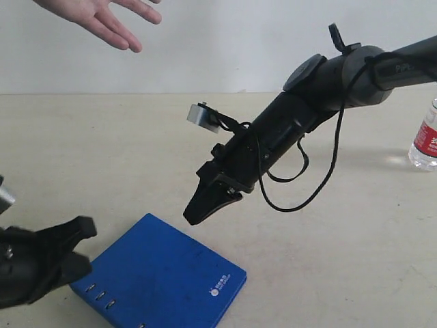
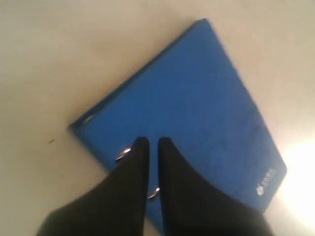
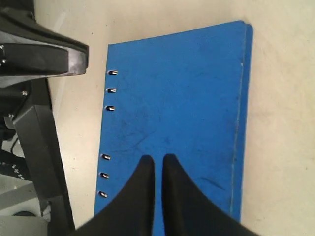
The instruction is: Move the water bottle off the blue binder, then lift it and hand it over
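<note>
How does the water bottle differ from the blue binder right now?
The water bottle stands upright; the blue binder lies flat. The bottle is clear with a red label; the binder is opaque blue. Both rest on the table.

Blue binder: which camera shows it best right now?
Right wrist view: the blue binder lies nearly whole, all six spine slots visible. Left wrist view has the left gripper covering part; exterior view crops it at the bottom edge.
</note>
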Available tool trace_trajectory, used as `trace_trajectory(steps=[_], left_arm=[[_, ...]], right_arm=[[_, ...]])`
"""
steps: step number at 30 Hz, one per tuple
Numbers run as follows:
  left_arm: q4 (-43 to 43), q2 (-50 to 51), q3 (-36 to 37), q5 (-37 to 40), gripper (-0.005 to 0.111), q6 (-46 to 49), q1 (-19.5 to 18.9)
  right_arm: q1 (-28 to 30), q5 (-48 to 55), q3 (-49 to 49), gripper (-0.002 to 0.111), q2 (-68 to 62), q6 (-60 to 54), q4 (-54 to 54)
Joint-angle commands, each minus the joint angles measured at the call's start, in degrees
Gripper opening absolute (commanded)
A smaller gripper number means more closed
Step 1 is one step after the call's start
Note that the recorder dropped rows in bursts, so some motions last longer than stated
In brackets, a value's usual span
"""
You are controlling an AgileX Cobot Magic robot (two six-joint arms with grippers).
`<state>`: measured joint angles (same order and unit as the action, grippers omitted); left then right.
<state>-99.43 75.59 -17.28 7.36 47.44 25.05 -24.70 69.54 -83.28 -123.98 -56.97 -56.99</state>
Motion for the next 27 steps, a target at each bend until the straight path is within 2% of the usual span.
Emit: trace_trajectory(steps=[1, 5, 7, 12, 15, 20, 27], left_arm=[[-0.5, -4.4, 7.6, -4.8, 0.007, -14.3, 0.2], [-0.5, -5.5, 9.6, -2.7, 0.007, -15.3, 0.2], [-0.5, -5.2, 8.9, -1.7, 0.007, -14.3, 0.2], [-0.5, 0.1, 6.8, -0.7, 0.007, -13.8, 0.2], [-0.5, 5.0, 4.9, 2.4, 0.007, -12.9, 0.2], [-0.5, 13.4, -0.8, 6.3, 0.007, -9.9, 0.2], [-0.5, 21.8, -14.3, 12.9, 0.007, 0.4, 0.2]], right_arm=[[-2.5, 0.4, 0.0, 0.009, 0.1, 0.5, 0.1], [-3.8, 0.3, -0.1, 0.009, 0.1, -1.1, 3.9], [-3.8, -3.0, -0.1, 0.009, 0.1, -0.1, 7.1], [-3.8, -15.4, -0.1, 0.009, 0.1, 13.0, 21.5], [-3.8, -19.1, -0.1, 0.009, 0.1, 20.2, 27.9], [-3.8, -16.1, -0.1, 0.009, 0.2, 20.3, 29.9], [-3.8, -16.9, -0.1, 0.009, 1.8, 22.1, 36.7]])
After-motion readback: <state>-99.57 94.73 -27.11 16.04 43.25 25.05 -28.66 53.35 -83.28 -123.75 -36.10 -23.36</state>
